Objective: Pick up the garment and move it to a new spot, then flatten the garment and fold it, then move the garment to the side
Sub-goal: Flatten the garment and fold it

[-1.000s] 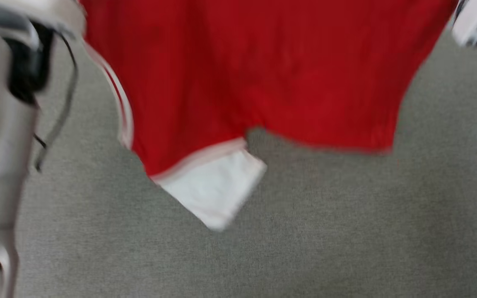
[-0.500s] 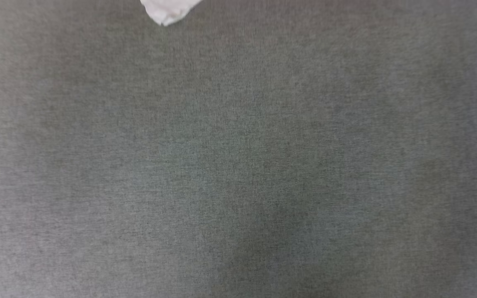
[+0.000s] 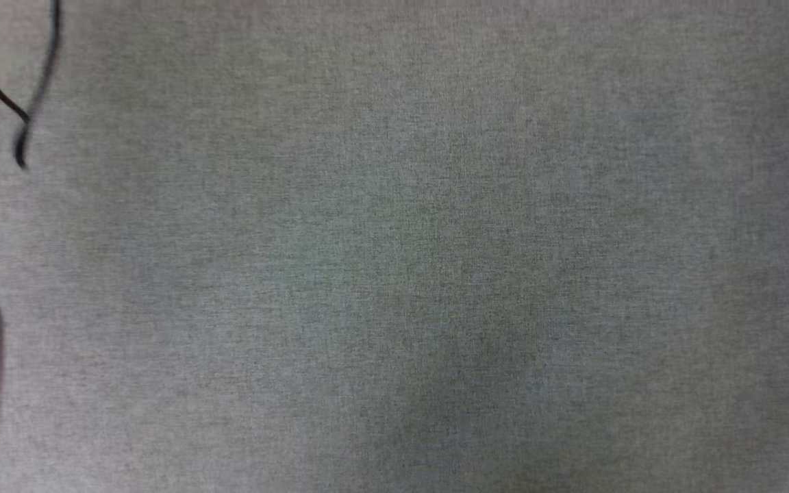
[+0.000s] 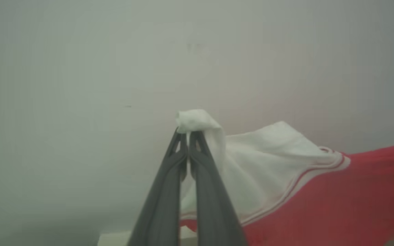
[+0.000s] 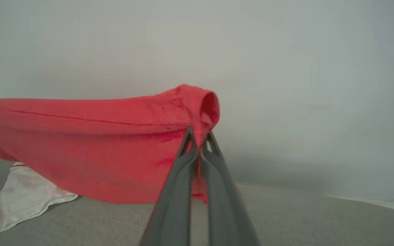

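Grey woven cloth surface: flat, with a fine heathered weave and a darker patch in its near middle. A plain pale wall rises behind its far edge. A thin white strip runs along that edge at the wall's foot; what it is cannot be told.

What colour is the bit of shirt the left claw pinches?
White: the garment's sleeve in the left gripper, clearest in left wrist view.

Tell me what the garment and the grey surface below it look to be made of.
The garment: thin, soft cloth, probably a light knit, with a matte finish. It sags between its held corners and bunches into small folds there. The grey surface: looks like woven or felted fabric, matte, with a fine heathered grain and no shine. The blur leaves the exact weave open.
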Motion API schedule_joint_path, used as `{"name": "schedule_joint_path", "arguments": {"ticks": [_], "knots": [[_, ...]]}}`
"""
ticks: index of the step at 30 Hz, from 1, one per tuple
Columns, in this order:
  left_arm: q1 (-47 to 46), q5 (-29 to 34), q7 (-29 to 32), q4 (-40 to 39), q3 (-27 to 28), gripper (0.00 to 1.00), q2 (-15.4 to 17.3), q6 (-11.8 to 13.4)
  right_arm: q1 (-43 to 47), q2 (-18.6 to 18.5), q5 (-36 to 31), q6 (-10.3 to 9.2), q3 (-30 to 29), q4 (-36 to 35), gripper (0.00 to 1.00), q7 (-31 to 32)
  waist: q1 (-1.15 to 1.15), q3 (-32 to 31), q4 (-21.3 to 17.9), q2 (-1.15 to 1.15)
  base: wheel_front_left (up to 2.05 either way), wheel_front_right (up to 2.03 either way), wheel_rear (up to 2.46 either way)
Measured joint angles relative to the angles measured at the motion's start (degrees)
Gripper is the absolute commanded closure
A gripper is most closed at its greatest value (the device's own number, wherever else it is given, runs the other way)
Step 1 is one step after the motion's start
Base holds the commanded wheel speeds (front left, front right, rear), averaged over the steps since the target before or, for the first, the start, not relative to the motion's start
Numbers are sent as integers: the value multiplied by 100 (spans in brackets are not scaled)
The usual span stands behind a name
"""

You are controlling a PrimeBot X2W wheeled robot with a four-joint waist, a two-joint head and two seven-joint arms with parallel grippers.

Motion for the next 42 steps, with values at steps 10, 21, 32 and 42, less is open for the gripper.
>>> {"name": "schedule_joint_path", "arguments": {"ticks": [10,21,32,42], "knots": [[2420,-679,-229,26,189,100,-115,-74,2121,-163,813,0,944,-71,100,-616,-1,-823,55,0,0,0,0],[5888,-937,-78,-1835,297,100,-33,341,5068,-648,1418,1,1157,-1317,100,-757,-2,-2172,113,0,0,0,0],[8760,-1215,1111,-4825,390,100,408,1636,7688,-653,1040,2,42,-2926,100,-198,-3,-3197,137,0,0,0,0],[10201,-1343,1994,-6938,498,100,813,2517,9419,166,290,2,-1305,-4635,100,955,-3,-3686,256,0,0,0,0]]}}
